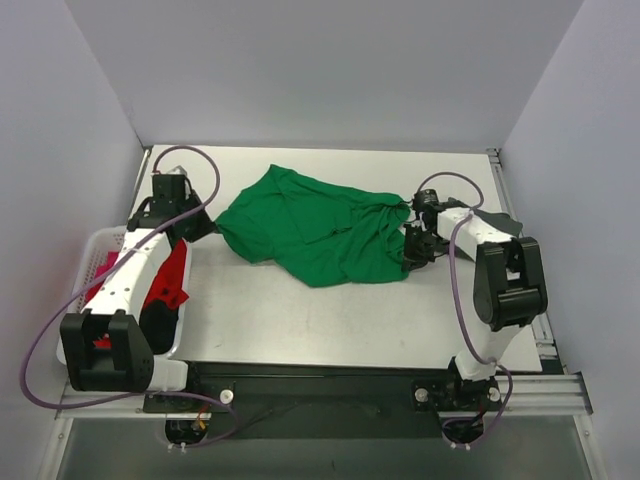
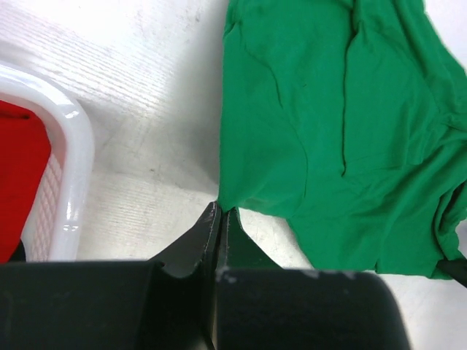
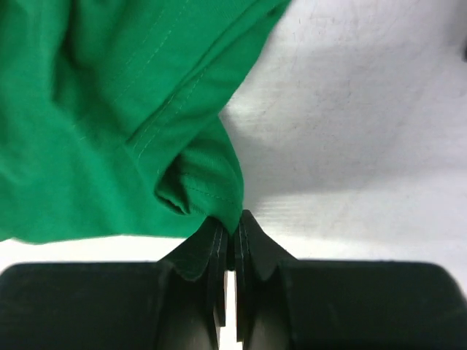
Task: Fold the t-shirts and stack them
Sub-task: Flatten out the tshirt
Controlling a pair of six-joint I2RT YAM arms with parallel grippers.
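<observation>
A green t-shirt (image 1: 315, 228) lies crumpled across the back middle of the table, stretched between both grippers. My left gripper (image 1: 210, 226) is shut on its left corner; in the left wrist view the cloth (image 2: 343, 124) runs up from the pinched tip at my gripper (image 2: 221, 210). My right gripper (image 1: 412, 243) is shut on the shirt's right hem; in the right wrist view the stitched hem (image 3: 197, 182) bunches into my gripper (image 3: 235, 224). A red t-shirt (image 1: 168, 280) lies in the white basket (image 1: 95, 250) at the left.
The basket's white rim (image 2: 69, 168) is close to the left of my left gripper, with red cloth (image 2: 18, 175) inside. A dark object (image 1: 497, 220) lies at the table's right edge behind the right arm. Grey walls enclose the table.
</observation>
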